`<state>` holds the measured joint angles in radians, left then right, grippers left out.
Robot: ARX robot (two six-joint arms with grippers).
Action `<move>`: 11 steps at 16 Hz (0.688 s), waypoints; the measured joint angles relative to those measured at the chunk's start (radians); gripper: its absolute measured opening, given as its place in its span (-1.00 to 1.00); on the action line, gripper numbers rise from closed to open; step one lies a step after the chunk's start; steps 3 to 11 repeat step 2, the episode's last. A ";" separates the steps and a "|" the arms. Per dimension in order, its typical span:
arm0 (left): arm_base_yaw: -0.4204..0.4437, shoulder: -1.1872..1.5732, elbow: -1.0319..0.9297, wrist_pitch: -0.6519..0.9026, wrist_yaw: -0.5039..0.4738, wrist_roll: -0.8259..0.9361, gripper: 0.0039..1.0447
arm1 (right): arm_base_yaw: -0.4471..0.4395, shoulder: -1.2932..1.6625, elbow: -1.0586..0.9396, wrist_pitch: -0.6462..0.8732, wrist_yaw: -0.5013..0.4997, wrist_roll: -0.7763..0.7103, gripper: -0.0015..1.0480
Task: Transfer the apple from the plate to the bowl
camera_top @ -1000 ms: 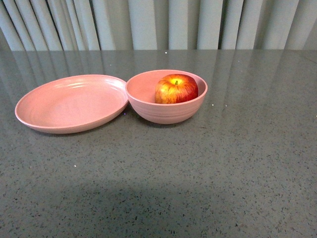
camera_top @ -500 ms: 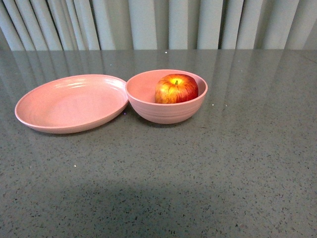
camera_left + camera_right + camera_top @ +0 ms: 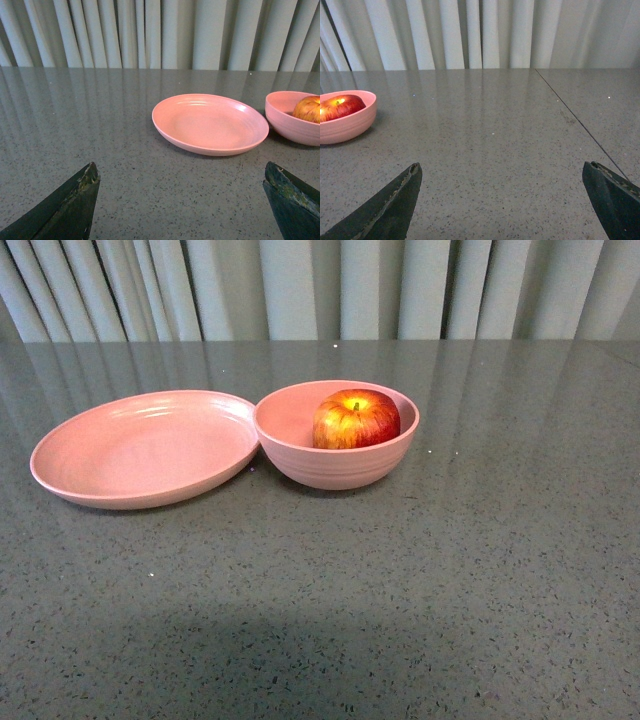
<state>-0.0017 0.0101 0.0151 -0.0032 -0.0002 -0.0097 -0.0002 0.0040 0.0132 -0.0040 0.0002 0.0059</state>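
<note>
Now apple sits in bowl (plate bare); both claws released.

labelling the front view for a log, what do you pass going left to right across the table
plate → bowl, its near rim touching or almost touching the plate's right edge. The apple sits inside the bowl, so it has no separate place in the order. No hand shows in this view.

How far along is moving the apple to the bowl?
It looks done: the apple sits inside the bowl, and the plate beside it is bare. Nothing is in hand; the left gripper and right gripper are both open, holding nothing, away from the dishes. Nothing appears left.
</note>
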 joint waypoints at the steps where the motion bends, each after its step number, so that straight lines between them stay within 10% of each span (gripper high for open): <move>1: 0.000 0.000 0.000 0.000 0.000 0.000 0.88 | 0.000 0.000 0.000 0.000 0.000 0.000 0.87; 11: 0.000 0.000 0.000 0.000 0.000 0.000 0.88 | 0.000 0.000 0.000 0.000 0.000 0.000 0.87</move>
